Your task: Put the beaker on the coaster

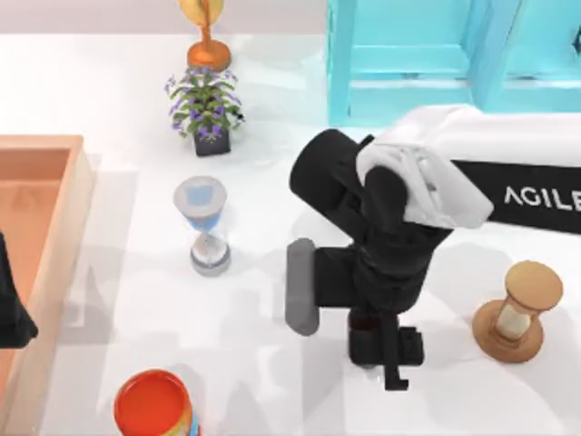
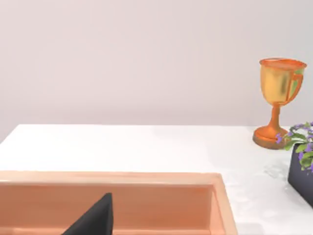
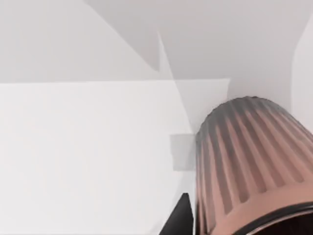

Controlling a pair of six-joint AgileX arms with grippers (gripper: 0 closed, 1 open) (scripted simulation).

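Jaws of the right gripper (image 1: pixel 392 350) stand close around the beaker (image 3: pixel 249 169), whose ribbed brown wall fills the space beside one dark fingertip (image 3: pixel 182 215) in the right wrist view; actual contact cannot be confirmed. From above, the right arm, marked "AGILE" in white on its black link, reaches from the table's right edge toward the near edge, covering the beaker beneath the wrist. Left gripper (image 1: pixel 11 309) is parked over the wooden tray (image 1: pixel 54 263) at the left edge; jaw state cannot be determined.
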